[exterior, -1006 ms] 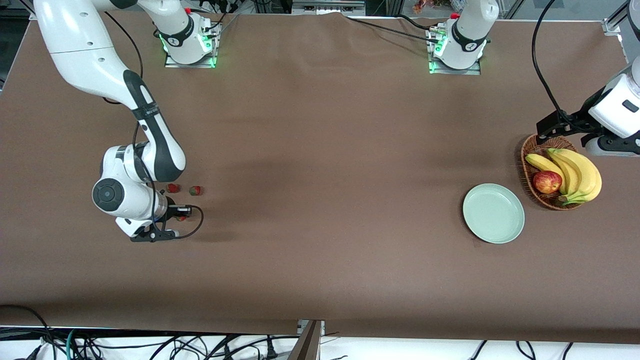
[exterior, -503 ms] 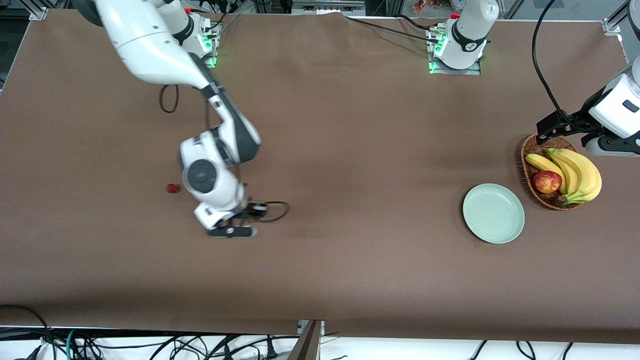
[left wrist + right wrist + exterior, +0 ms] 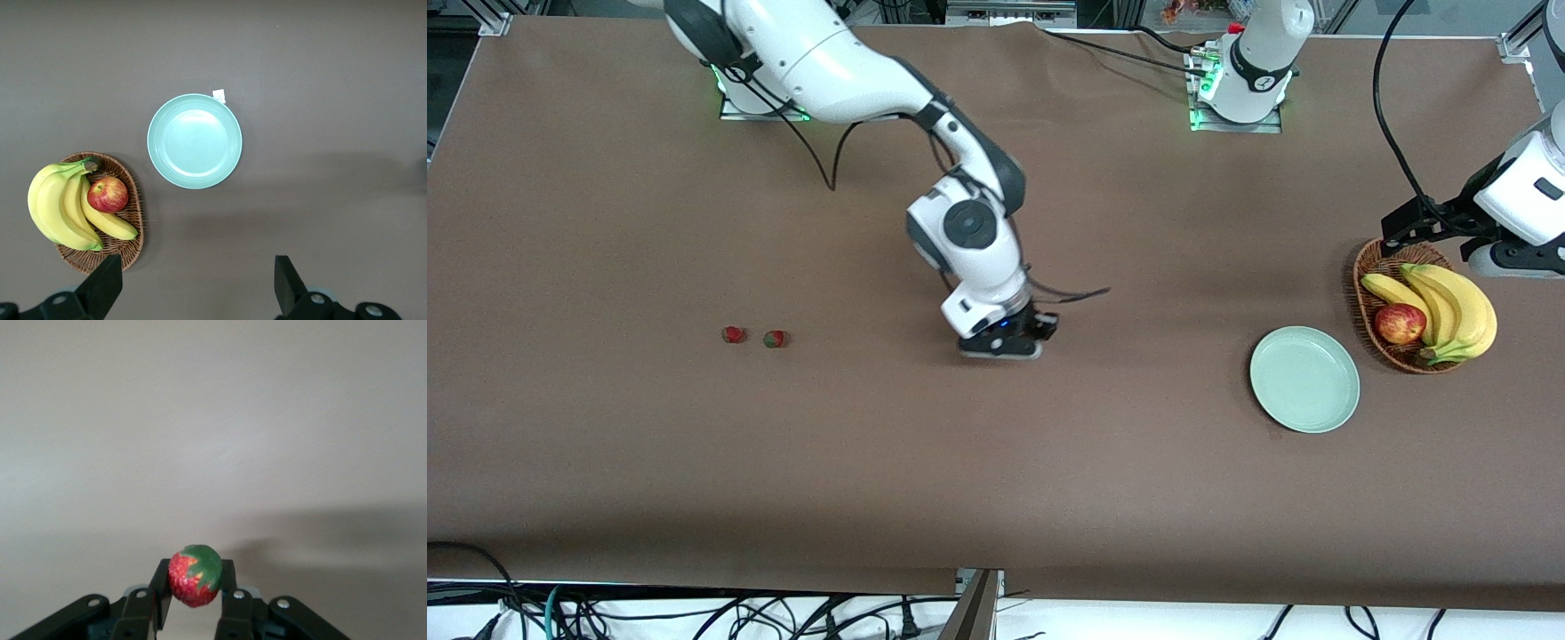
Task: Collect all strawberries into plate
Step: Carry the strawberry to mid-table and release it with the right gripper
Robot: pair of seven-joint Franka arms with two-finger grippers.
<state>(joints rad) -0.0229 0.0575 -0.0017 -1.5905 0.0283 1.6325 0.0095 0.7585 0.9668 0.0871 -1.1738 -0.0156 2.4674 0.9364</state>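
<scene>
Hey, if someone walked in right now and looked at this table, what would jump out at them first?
The right gripper over the middle of the table, shut on a strawberry. Next, two loose strawberries side by side toward the right arm's end, and the empty plate beside the basket of bananas and an apple, where the left gripper waits, open.

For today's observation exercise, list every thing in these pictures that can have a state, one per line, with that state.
Right gripper: shut on a strawberry, over bare table.
Left gripper: open, empty, waiting above the basket.
Two strawberries: loose on the table, side by side, apart.
Plate: empty.
Basket: holds bananas and an apple.
</scene>
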